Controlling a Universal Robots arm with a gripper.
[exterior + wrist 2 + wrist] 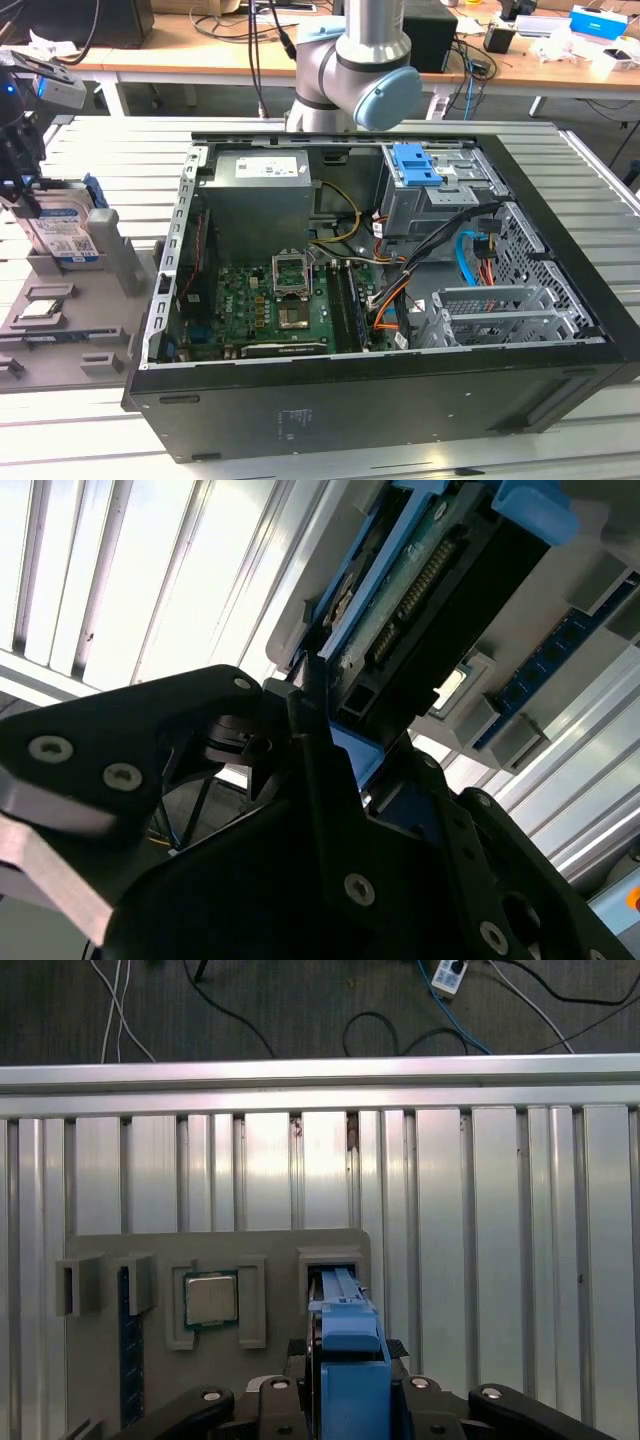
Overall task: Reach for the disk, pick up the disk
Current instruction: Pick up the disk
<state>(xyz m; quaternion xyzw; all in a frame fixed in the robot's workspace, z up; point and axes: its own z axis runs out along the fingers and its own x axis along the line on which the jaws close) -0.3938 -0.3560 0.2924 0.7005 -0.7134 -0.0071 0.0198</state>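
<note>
jaws: my gripper (352, 1352) was clamped on the blue-framed edges of the disk (346, 1305).
disk: a flat silver-metal drive with a white-and-blue label, it stood upright in a slot of the grey plastic tray (118, 262), at the exterior view's left.
neighbour: a square silver chip (210, 1298) lay near it in the tray.

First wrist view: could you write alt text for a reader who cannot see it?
The gripper straddles the blue-framed disk, which stands on edge in a slot of a grey holder. Beside it in the holder lies a square silver chip, and the holder rests on a ribbed metal table.
</note>
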